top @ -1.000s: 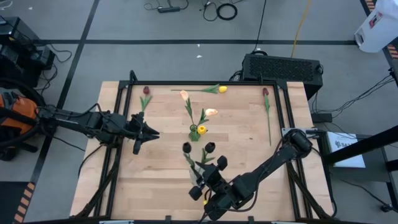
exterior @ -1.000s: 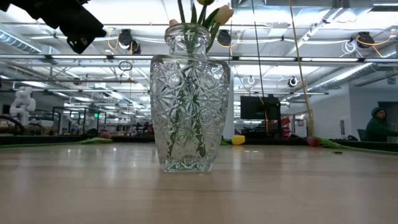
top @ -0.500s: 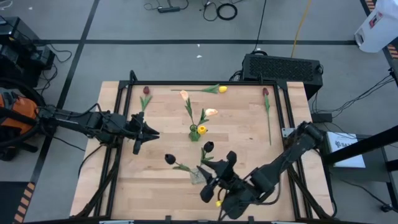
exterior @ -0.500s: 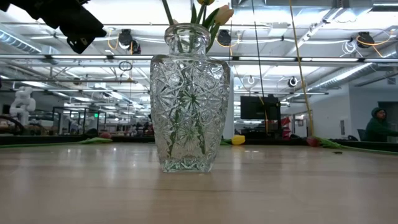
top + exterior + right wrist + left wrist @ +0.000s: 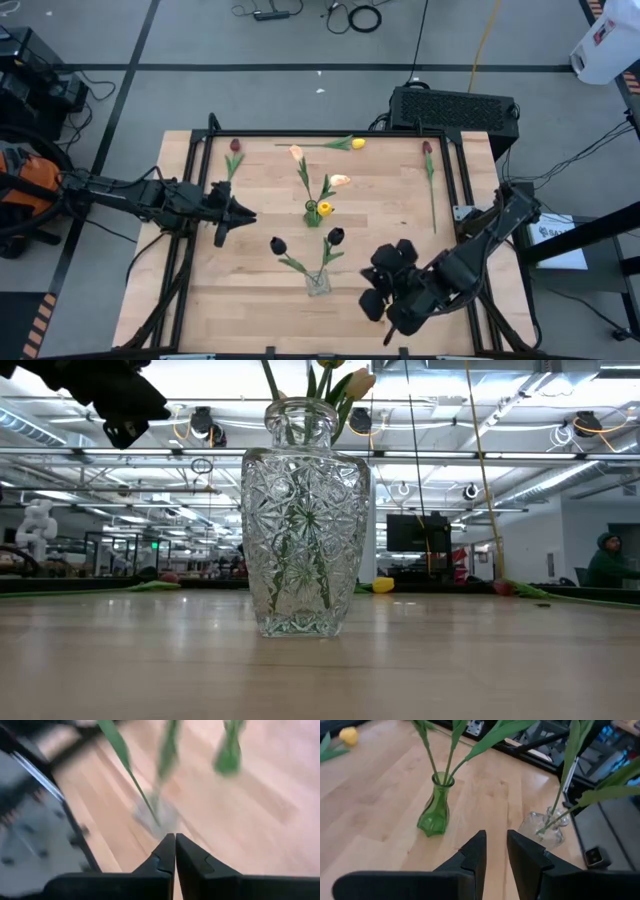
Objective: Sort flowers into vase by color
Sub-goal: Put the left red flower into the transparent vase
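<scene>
Plainly no writing reads; dark flowers (image 5: 305, 252) stand upright in the lower-centre clear vase (image 5: 318, 283); right hand (image 5: 385, 322) closed empty, left hand (image 5: 238, 215) part-open, empty.

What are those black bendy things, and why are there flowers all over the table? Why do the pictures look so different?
The black bendy things are two robot arms. Each ends in a gripper with two fingers, like a pinching hand. The left gripper waits by the table's left side, holding nothing. The right gripper is pinched shut and empty.

Four cameras took these pictures: one looks straight down from above, one sits low at table height, and one rides on each arm's wrist.

On the wooden table stand a green vase with yellow and peach tulips and a clear glass vase with dark tulips. More tulips lie loose along the far edge: a yellow tulip and two dark red ones.
</scene>
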